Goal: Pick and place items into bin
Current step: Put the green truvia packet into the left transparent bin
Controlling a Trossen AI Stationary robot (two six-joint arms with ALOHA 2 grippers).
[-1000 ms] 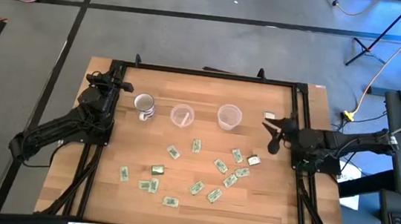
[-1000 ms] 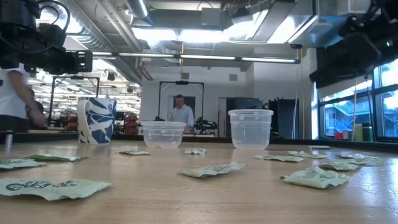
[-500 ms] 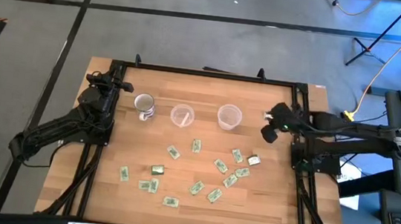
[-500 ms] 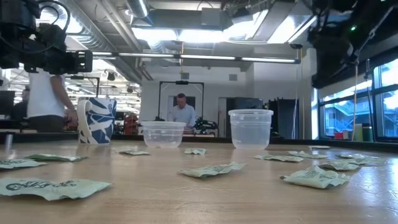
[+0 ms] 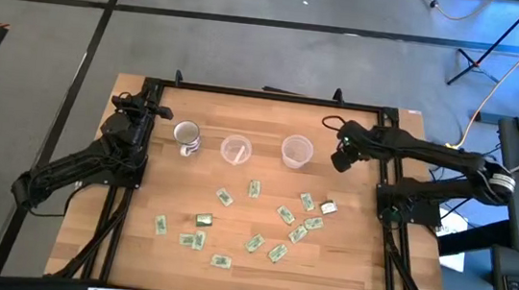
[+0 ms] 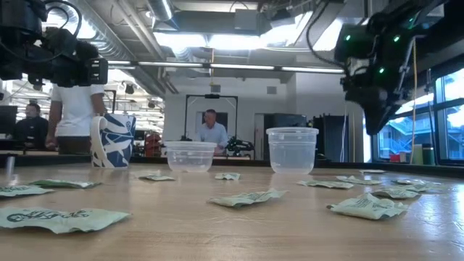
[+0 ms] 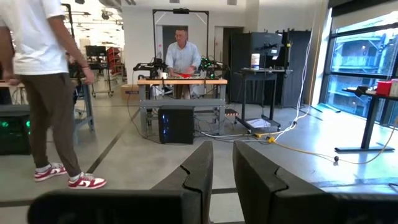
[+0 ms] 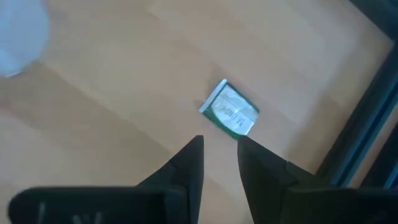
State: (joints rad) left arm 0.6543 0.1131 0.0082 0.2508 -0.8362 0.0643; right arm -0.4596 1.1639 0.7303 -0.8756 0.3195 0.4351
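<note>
Right arm: reached from the table's right edge toward the far right part of the top; the right gripper (image 5: 340, 161) hung above the wood just right of a clear cup (image 5: 297, 151).
Right gripper fingers: a narrow gap between them, nothing held; the wrist view looked down on one pale-green packet (image 8: 229, 116) lying just beyond the fingertips (image 8: 193, 154).
Left arm: folded at the table's left edge, the left gripper (image 5: 161, 113) raised near the far left corner, beside the mug.
Left gripper fingers: nearly closed, a slim gap, empty, pointing level into the room (image 7: 222, 163).
Packets: about fifteen pale-green-and-white packets (image 5: 286, 215) scattered over the near and middle part of the top, most toward the right; two olive-gold packets, one near the left-centre (image 5: 203, 219), one at the right (image 5: 328, 208).
Containers: three in a row along the far side, a blue-patterned mug (image 5: 186, 137), a low clear tub (image 5: 235, 149) and the taller clear cup.
Surface: pale wooden table (image 5: 263, 109) with a dark frame.
Room: grey floor, workshop benches, one person seated at a distant bench (image 7: 183, 57), another standing at the left (image 7: 38, 81).
</note>
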